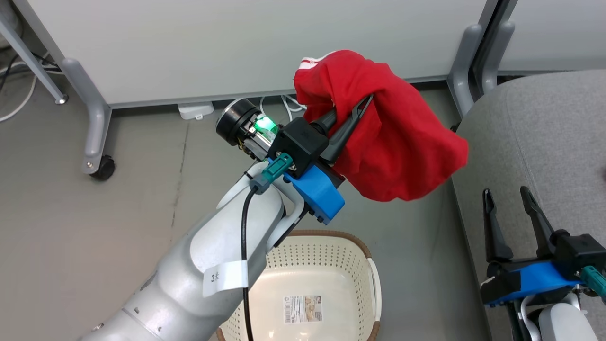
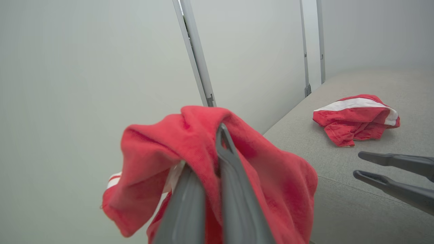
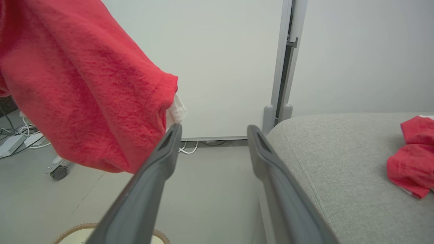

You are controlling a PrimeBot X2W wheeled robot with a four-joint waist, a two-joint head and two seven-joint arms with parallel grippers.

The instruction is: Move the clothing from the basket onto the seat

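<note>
You have open air between the hanging red garment (image 1: 393, 142) and the seat (image 1: 544, 132). The right tool (image 1: 505, 190) stands over the seat's near edge, and a second garment (image 2: 356, 118) lies farther along, probably clear.

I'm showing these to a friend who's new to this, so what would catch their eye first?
A bright red garment bunched in the shut left gripper, held in the air above the floor, left of the grey seat. Next, a second red garment with a white stripe lies crumpled on the seat. The cream basket shows a bare bottom but for a label.
</note>
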